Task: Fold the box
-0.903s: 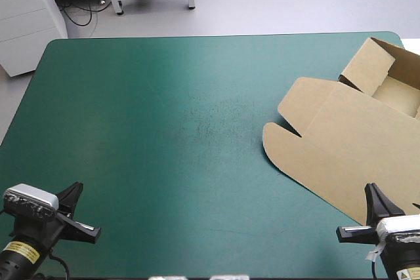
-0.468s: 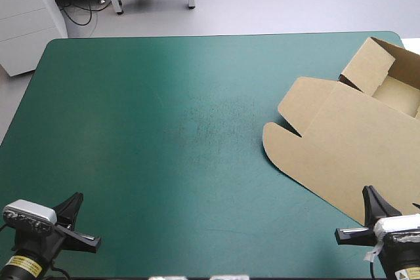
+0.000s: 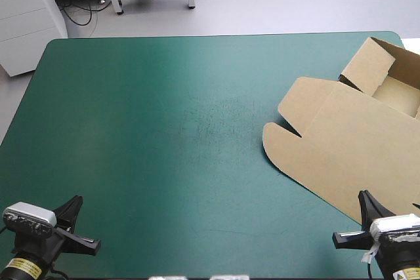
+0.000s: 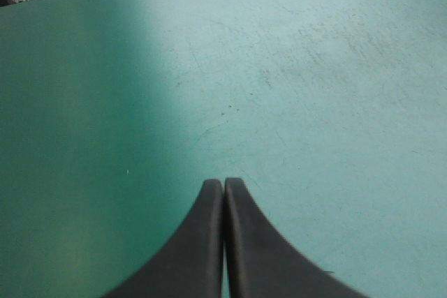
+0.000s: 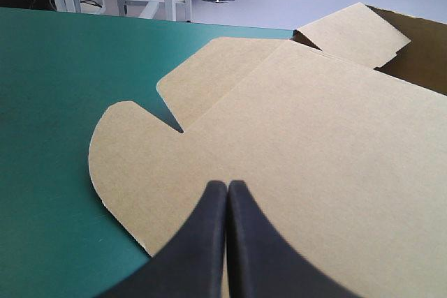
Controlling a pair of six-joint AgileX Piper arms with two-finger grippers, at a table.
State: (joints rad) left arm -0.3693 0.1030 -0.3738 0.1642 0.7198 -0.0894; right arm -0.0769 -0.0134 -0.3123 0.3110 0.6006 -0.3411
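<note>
The brown box (image 3: 354, 142) lies on the right side of the table. Its lid is flat and points toward the middle, and its tray (image 3: 394, 83) with raised walls stands near the far right corner. My right gripper (image 3: 363, 195) is shut, its tip just above the near edge of the flat lid. In the right wrist view the box (image 5: 293, 116) spreads out ahead of and under my right gripper (image 5: 228, 185), which holds nothing. My left gripper (image 3: 78, 199) is shut at the near left corner, far from the box. In its own view my left gripper (image 4: 223, 183) has only cover ahead.
The teal-green cover (image 3: 164, 122) spans the left and middle of the table. Both grippers sit close to the table's near edge. The tray end of the box reaches the right edge of the high view.
Both grippers have drawn back a little toward the near edge, the left one more than the right. The box has not moved.
</note>
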